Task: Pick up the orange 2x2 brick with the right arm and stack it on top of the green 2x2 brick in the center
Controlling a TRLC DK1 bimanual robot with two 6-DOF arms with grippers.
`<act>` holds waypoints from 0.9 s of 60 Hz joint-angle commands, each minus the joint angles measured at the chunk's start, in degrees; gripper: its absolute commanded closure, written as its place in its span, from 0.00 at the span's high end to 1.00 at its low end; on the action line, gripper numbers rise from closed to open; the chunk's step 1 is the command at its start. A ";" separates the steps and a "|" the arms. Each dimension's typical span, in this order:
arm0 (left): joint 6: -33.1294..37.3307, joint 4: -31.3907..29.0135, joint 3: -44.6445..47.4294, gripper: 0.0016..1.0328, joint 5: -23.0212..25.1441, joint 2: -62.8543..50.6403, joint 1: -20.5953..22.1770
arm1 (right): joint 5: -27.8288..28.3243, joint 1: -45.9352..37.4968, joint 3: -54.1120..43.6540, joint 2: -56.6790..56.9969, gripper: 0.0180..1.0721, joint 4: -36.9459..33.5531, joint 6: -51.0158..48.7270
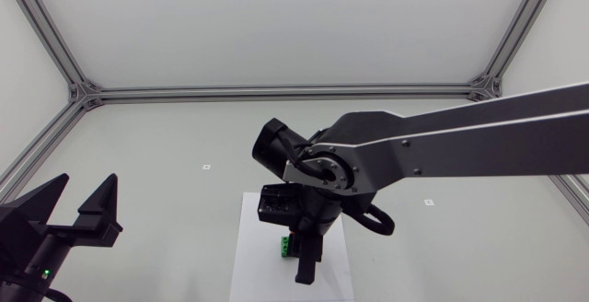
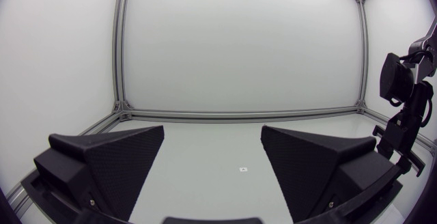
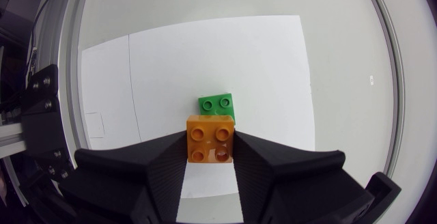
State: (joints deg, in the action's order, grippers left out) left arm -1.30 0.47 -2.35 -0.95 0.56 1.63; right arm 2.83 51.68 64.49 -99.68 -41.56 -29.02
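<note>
Right arm reaches in from the worktop's (image 1: pixel 184 136) right edge to the middle, wrist turned down over a white sheet (image 1: pixel 250 247).

Right end effector (image 3: pixel 210 143): closed narrow on the orange brick (image 3: pixel 210 137), one finger against each of two opposite side walls. Studs face up at the wrist camera. Grip looks square and the brick sits level.

Green brick (image 3: pixel 218 104): on the white sheet, mid-worktop, studs up. Seen from the wrist it lies just ahead of the orange brick, whose far edge overlaps its near edge. It shows smaller than the orange one, so I judge the orange is carried above it, not resting on it. From overhead only a sliver of green shows beside the arm's finger.

Left end effector (image 2: pixel 213 138): spread wide, nothing in it, parked towards the worktop's left edge, well apart from the sheet.

Step in hand, as I read it: pick done, carry near its end, placement not begun.

Next move calls for a short shift to the left until the orange brick covers the green fully, with edges parallel. Then a straight descent, a firm press to seat the studs, and fingers opened. Risk: coming down while offset would catch the green brick's right edge and push it along the sheet.
</note>
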 commanded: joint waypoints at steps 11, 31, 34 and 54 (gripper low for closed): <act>0.33 -0.65 2.35 0.96 0.16 0.23 0.04 | 0.16 0.88 4.33 -4.65 0.19 -1.33 -4.38; 0.33 -0.65 2.35 0.96 0.16 0.23 0.04 | 0.42 0.61 4.15 -5.44 0.18 -2.12 -8.78; 0.33 -0.65 2.35 0.96 0.16 0.23 0.04 | 0.42 0.70 4.15 -5.35 0.18 -2.21 -9.13; 0.33 -0.65 2.35 0.96 0.16 0.23 0.04 | 0.33 0.53 4.24 -5.88 0.17 -3.00 -11.94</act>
State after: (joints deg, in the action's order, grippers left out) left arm -1.30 0.47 -2.35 -0.95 0.56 1.63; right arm 3.03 52.07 68.25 -104.01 -43.57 -39.09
